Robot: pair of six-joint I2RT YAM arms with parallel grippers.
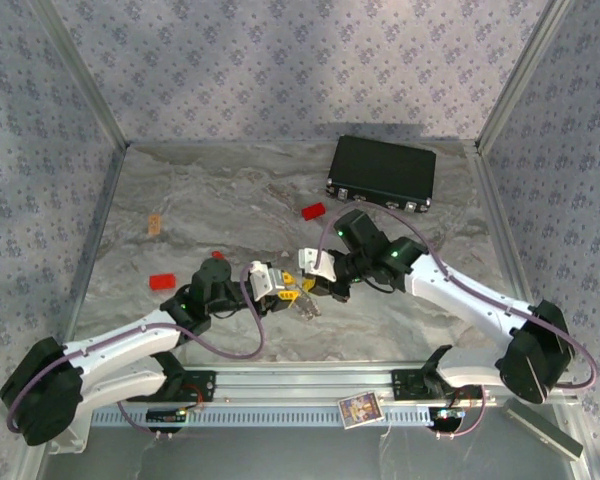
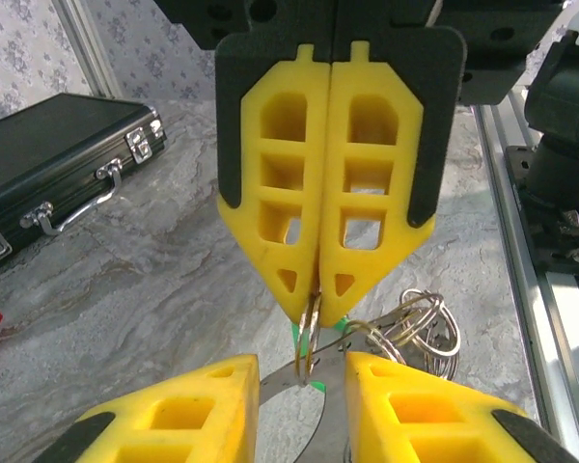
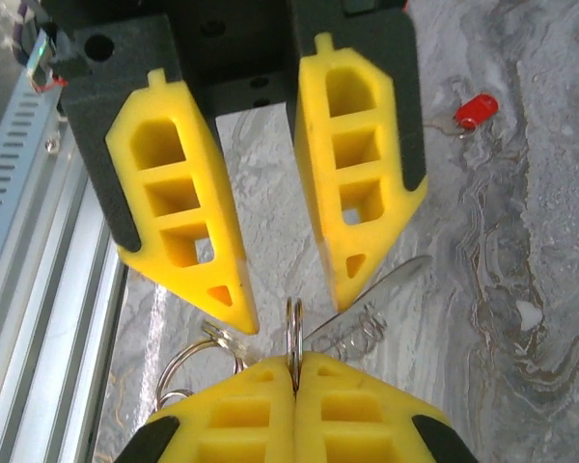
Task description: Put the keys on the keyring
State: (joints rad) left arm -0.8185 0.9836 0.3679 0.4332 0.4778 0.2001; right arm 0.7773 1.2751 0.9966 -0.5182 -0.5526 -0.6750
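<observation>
The left gripper (image 3: 291, 311) has its yellow fingers partly apart. Table and part of a silvery blade show through the gap and nothing is visibly clamped between them. Just beyond its tips the right gripper (image 3: 294, 371) faces it tip to tip, fingers pressed flat together and pinching the rim of the keyring (image 2: 309, 342). The ring stands upright and edge-on to both wrist cameras, so its flat plane runs along the line joining the two grippers, and its free arc reaches into the left gripper's gap. Slivers of the green key (image 2: 298, 336) show on either side of the ring just below the right gripper's tips. A flat silvery blade (image 3: 386, 289), probably that key's, slants out past one left finger. Whether the key is already threaded or only resting against the wire cannot be told. A bunch of smaller wire rings (image 2: 420, 323) hangs just beside it, towards the rail. The coming move seems to turn on this: anything fed on must travel across the ring's plane, not along it. What looks like the red key (image 3: 476, 109) lies on the table well apart, beyond the left gripper, so the left arm is likely nearer to it.
</observation>
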